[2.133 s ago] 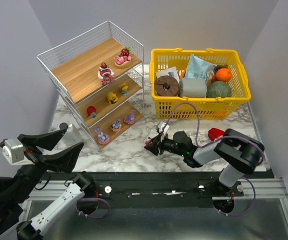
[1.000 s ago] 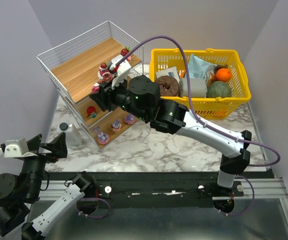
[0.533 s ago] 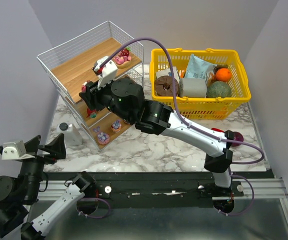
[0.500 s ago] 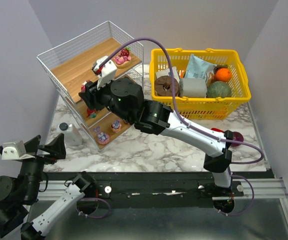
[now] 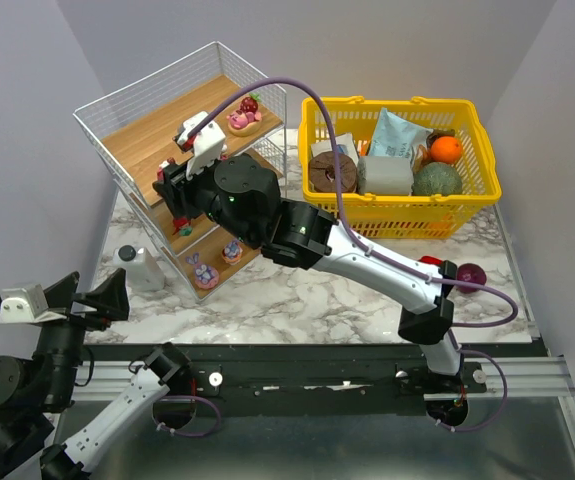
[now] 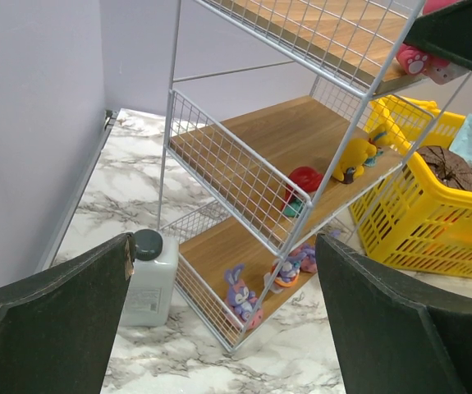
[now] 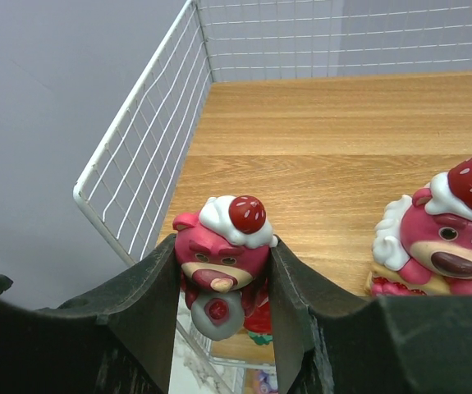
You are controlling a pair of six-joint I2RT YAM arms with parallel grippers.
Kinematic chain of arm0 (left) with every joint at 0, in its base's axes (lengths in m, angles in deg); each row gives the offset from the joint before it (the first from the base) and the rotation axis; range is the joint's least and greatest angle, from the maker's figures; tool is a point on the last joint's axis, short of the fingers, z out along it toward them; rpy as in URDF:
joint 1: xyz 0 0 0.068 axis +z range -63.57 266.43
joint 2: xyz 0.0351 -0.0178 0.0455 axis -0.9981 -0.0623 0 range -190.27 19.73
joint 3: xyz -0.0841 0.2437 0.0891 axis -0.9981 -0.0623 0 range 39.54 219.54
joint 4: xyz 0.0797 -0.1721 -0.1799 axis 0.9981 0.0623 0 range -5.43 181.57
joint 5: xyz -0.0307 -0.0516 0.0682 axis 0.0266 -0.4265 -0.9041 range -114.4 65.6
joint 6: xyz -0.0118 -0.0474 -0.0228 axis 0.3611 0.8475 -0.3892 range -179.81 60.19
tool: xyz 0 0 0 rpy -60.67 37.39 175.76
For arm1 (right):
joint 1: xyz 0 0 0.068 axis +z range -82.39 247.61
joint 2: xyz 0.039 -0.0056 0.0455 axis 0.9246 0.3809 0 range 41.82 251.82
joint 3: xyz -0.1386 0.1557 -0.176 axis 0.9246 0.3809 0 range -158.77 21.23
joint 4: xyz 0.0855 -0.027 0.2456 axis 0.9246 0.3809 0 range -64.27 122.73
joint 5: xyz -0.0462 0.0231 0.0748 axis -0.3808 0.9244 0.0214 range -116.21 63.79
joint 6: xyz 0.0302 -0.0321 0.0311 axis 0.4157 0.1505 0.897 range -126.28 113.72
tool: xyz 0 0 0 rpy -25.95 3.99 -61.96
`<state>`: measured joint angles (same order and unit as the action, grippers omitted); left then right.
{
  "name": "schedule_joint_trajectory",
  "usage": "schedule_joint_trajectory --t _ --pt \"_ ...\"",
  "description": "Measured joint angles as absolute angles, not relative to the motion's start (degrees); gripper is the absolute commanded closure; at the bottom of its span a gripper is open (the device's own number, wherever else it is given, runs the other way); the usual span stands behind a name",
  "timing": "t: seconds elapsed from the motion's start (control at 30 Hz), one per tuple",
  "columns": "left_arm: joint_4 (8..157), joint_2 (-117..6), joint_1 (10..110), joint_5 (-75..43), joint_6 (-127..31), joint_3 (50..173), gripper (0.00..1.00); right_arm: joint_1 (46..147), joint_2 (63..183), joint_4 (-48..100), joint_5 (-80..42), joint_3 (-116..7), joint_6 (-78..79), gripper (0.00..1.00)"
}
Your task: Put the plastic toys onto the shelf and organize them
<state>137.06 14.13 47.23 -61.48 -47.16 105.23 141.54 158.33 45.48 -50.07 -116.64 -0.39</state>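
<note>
My right gripper (image 7: 223,250) is shut on a pink bear toy (image 7: 222,253) with a white and red cap. It holds the toy at the front left edge of the shelf's top board (image 7: 326,139). In the top view the right gripper (image 5: 174,180) reaches over the shelf (image 5: 152,140). A second pink bear (image 7: 449,238) stands on the top board to the right, and a strawberry toy (image 5: 244,115) stands further along. The middle tier holds a yellow duck (image 6: 352,156) and a red toy (image 6: 304,179). A purple bunny (image 6: 240,287) and other purple toys (image 6: 289,271) are on the bottom tier. My left gripper (image 6: 223,328) is open and empty, high at the near left.
A yellow basket (image 5: 467,205) of groceries stands right of the shelf. A white bottle (image 5: 132,265) stands on the marble by the shelf's left foot. A red pepper (image 5: 429,263) and a dark purple ball (image 5: 470,272) lie at the right, near the right arm's base.
My right arm swung from the table in front up to the shelf with the pink bear, then moved left along the top tier. The left arm drew back and lowered.
</note>
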Motion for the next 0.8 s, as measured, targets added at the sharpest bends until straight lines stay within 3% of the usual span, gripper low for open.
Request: schedule_joint_trajectory --t 0.47,0.8 --pt "137.06 14.76 46.64 -61.51 -47.14 105.21 0.01 141.54 160.36 45.96 -49.96 -119.43 -3.17 0.41" --pt "137.06 15.57 46.46 -61.53 -47.14 105.21 0.01 141.52 161.17 48.4 -49.67 -120.33 -4.5 0.39"
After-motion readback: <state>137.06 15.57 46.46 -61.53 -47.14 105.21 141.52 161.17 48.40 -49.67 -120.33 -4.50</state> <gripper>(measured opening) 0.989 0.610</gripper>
